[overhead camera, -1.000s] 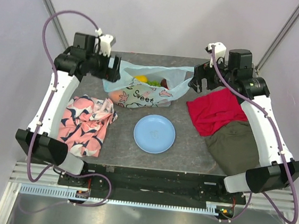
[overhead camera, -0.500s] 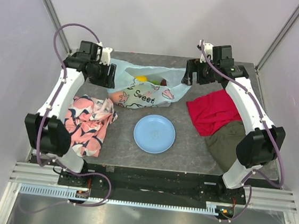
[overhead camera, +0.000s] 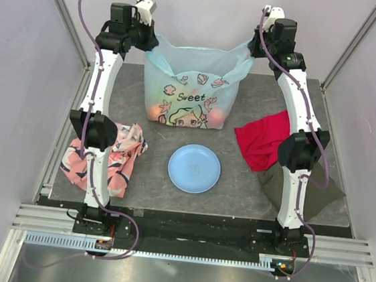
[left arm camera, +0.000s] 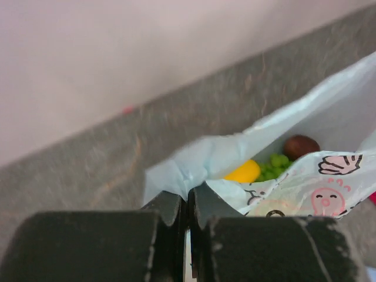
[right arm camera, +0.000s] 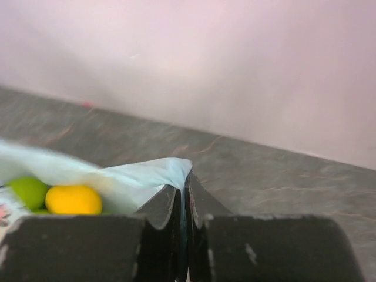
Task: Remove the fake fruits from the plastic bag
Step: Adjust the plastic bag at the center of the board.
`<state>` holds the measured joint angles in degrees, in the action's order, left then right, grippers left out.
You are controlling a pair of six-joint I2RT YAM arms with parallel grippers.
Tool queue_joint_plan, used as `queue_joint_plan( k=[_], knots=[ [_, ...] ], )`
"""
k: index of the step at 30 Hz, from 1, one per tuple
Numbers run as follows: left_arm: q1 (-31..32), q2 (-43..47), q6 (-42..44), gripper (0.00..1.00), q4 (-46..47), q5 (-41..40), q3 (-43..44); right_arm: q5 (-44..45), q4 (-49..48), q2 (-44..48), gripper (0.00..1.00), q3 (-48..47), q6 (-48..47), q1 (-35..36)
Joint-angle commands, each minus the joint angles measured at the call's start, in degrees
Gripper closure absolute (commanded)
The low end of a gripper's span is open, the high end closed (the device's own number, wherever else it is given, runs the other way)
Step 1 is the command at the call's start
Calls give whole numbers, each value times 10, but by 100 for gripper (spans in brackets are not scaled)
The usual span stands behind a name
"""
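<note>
The plastic bag [overhead camera: 193,81], pale blue with a cartoon print, hangs upright over the back of the table, stretched between my two grippers. My left gripper [overhead camera: 149,45] is shut on its top left corner and my right gripper [overhead camera: 250,51] on its top right corner. In the left wrist view the jaws [left arm camera: 188,197] pinch the bag's rim [left arm camera: 194,158]; inside lie a yellow fruit [left arm camera: 244,171], green grapes [left arm camera: 274,165] and a dark plum [left arm camera: 301,145]. The right wrist view shows my gripper [right arm camera: 187,197] clamping the film [right arm camera: 147,173], with a yellow fruit [right arm camera: 73,200] and a green fruit [right arm camera: 28,191] below.
A round light-blue plate [overhead camera: 194,168] lies in front of the bag. A pink patterned cloth [overhead camera: 109,156] is at the left, a red cloth [overhead camera: 265,139] and an olive cloth [overhead camera: 291,182] at the right. Enclosure walls stand close behind both grippers.
Both grippers have shut on the bag's top corners and moved toward the back. The bag went from lying slack on the table to hanging upright between them.
</note>
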<state>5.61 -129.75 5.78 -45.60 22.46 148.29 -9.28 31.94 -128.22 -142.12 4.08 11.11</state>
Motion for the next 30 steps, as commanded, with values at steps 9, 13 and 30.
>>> queue_joint_plan(
  k=[9, 13, 30],
  knots=[
    [45, 116, -32, 98, 159, 29, 15, 95, -218, 140, 97, 88, -18, -38],
    [46, 256, -4, 98, 162, 48, -209, 46, -211, 240, 91, 275, -35, -31],
    [49, 497, -38, 98, 147, 67, -698, 25, -99, 440, 78, 686, -53, -24]
  ],
)
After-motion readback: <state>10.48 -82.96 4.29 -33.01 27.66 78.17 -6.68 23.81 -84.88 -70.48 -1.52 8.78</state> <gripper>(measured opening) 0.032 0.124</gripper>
